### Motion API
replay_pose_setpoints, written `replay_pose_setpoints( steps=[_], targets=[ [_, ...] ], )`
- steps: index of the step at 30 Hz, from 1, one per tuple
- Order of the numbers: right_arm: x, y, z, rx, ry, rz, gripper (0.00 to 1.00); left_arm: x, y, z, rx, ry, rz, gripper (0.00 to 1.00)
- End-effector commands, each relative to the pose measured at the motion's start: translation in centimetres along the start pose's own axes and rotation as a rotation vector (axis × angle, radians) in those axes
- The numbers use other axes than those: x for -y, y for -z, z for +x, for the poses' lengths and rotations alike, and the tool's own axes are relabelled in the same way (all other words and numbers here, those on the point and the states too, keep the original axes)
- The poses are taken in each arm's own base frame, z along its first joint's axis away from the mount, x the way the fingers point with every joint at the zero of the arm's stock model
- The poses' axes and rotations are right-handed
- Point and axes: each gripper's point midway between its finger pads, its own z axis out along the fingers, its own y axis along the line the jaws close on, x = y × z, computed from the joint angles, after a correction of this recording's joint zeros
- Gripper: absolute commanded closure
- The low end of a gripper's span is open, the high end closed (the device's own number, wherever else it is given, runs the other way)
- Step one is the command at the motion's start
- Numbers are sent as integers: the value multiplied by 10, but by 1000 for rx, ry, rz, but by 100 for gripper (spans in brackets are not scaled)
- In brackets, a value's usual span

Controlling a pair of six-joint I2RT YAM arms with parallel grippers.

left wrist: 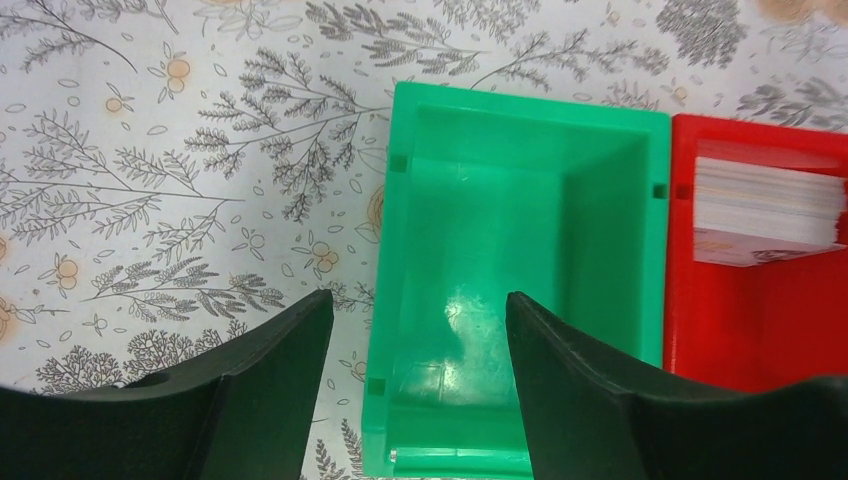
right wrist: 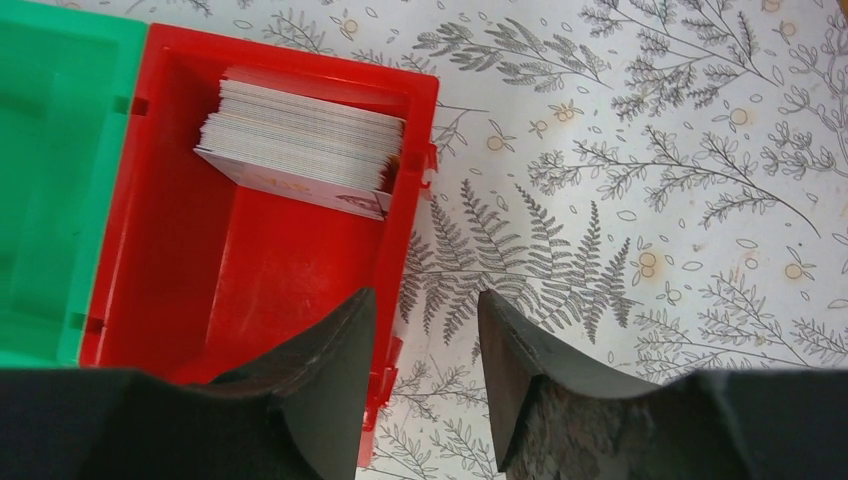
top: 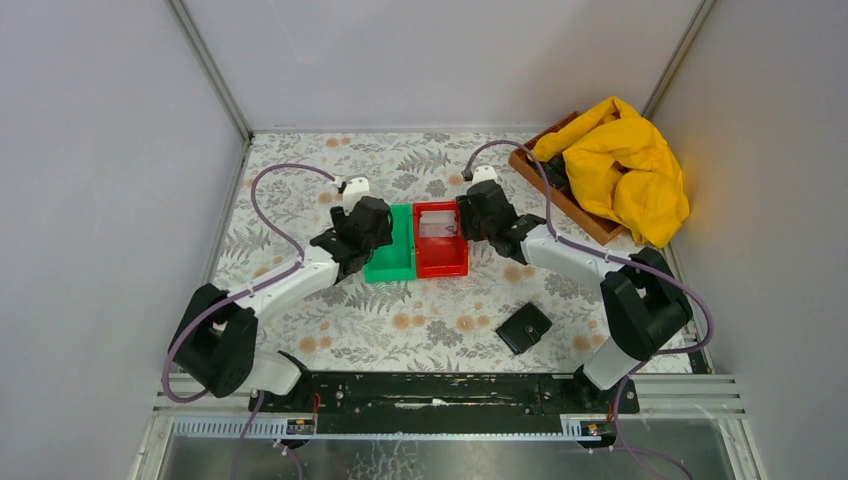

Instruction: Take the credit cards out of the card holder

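Red bin sits right under the right tool, released and empty like the left tool, so going lower could bump it and spill cards.

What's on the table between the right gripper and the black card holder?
Nothing: in the top view only bare floral table covering lies between the right gripper and the card holder.
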Motion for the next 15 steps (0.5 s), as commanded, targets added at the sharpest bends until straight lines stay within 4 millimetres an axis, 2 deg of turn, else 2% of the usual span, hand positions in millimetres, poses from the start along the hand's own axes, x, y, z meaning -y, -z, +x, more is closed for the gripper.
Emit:
replay_pose_setpoints(
  steps=[1,5,10,15],
  targets=[
    [-16,1,-25,60,14,-32,51,3,-5,-1,-25,-7,4,28],
    [-23,-3,-22,47,22,-41,51,-1,-9,1,-33,4,-10,26],
    [-32,-15,-7,11,36,-47,52,-5,-13,4,-42,13,-16,26],
    [-32,-21,2,-3,34,-40,53,-4,-15,10,-60,9,-13,25]
  ],
)
